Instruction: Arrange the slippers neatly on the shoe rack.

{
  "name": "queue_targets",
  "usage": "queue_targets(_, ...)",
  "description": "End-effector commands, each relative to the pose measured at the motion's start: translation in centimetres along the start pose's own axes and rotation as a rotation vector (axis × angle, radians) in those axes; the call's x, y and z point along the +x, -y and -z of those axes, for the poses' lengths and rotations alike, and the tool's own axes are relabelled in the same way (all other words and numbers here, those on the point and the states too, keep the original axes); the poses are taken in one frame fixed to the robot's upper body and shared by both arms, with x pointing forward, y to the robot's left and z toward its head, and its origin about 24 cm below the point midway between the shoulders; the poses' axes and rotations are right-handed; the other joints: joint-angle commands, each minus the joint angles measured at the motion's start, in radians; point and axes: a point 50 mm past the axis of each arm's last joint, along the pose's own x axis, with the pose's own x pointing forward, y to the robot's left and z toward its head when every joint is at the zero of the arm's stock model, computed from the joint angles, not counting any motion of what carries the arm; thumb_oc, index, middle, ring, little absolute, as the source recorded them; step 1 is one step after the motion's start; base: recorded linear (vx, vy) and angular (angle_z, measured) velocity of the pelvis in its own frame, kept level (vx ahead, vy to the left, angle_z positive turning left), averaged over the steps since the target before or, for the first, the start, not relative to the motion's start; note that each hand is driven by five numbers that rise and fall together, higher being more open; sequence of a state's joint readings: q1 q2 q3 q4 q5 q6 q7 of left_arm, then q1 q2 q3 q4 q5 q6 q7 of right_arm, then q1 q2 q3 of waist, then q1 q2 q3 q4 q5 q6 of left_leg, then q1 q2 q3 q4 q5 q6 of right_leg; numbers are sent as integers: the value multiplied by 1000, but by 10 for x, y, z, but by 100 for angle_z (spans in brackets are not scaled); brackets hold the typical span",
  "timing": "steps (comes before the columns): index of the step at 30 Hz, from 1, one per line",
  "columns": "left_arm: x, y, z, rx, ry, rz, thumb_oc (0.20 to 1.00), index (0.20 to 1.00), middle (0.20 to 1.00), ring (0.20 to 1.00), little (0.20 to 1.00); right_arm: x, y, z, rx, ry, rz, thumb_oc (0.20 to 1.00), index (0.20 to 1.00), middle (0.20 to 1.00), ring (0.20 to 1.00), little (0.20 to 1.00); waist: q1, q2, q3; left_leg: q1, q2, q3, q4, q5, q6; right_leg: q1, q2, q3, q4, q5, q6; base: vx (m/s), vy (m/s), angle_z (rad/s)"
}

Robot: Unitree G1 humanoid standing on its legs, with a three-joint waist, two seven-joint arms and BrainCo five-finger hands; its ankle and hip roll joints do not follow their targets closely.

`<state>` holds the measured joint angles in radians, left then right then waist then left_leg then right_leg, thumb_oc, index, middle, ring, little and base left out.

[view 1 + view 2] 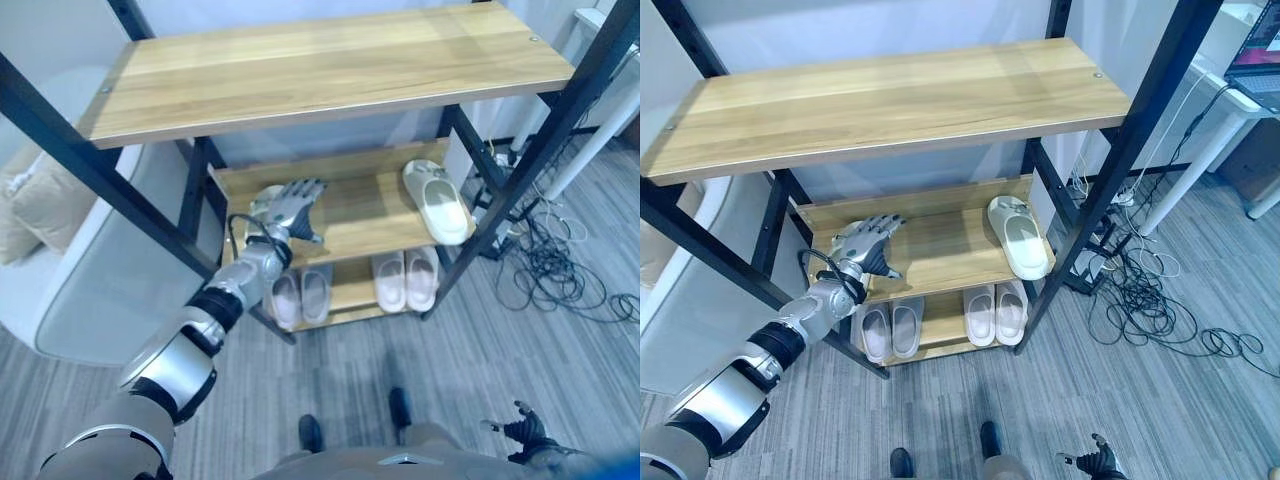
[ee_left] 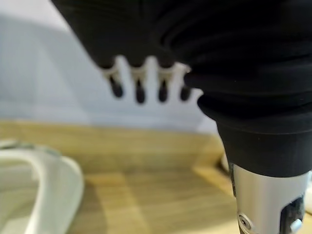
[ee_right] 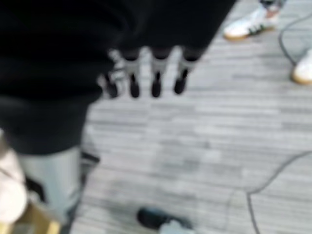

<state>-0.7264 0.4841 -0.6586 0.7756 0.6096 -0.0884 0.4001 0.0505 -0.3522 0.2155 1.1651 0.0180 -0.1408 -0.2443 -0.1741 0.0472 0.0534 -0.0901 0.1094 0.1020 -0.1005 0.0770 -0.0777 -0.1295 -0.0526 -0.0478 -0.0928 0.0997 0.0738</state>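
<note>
The shoe rack (image 1: pixel 330 70) has three wooden shelves in a black frame. One white slipper (image 1: pixel 437 203) lies at the right end of the middle shelf (image 1: pixel 360 215). A second white slipper (image 2: pixel 48 185) lies at that shelf's left end, right beside my left hand (image 1: pixel 285 212). That hand hovers over the shelf, open with straight fingers (image 2: pixel 139 90), holding nothing. Two pale pairs of slippers (image 1: pixel 300 297) (image 1: pixel 405 280) stand side by side on the bottom shelf. My right hand (image 1: pixel 522 432) hangs low over the floor, open and empty.
A pale sofa with a cushion (image 1: pixel 40 200) stands left of the rack. Tangled cables (image 1: pixel 560 270) lie on the grey floor to the right, by a white table leg (image 1: pixel 590 140). A person's white shoes (image 3: pixel 248 22) are on the floor beyond my right hand.
</note>
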Motion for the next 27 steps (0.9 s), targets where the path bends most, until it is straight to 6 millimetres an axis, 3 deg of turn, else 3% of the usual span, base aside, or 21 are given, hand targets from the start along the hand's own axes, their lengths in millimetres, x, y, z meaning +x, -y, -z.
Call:
queue_targets(1, 30, -62, 8, 48, -23, -203, 1000, 1000, 1000, 1000, 1000, 3, -2, -18, 33, 65, 2, 1000, 1000, 1000, 1000, 1000, 13, -3, 31, -11, -20, -56, 13, -54, -11, -28, -19, -23, 46, -83, 53, 0, 0, 0)
queue_targets(8, 33, -96, 17, 125, -21, -289, 1000, 1000, 1000, 1000, 1000, 4, -2, -21, 50, 77, 2, 1000, 1000, 1000, 1000, 1000, 24, -9, 49, -48, -17, -58, 13, -39, -13, -66, -16, -28, 53, -74, 53, 0, 0, 0)
queue_targets(18, 34, -121, 52, 242, -164, -307, 1000, 1000, 1000, 1000, 1000, 5, 5, -32, 36, 131, 12, 1000, 1000, 1000, 1000, 1000, 28, -11, 81, -78, -16, -65, 13, -28, -11, -101, -17, -31, 68, -72, 53, 0, 0, 0)
queue_targets(27, 38, -136, 57, 232, -200, -336, 1000, 1000, 1000, 1000, 1000, 6, 8, -33, 30, 131, 21, 1000, 1000, 1000, 1000, 1000, 27, -19, 113, -104, -17, -71, 13, -20, -9, -125, -23, -41, 76, -67, 58, 0, 0, 0)
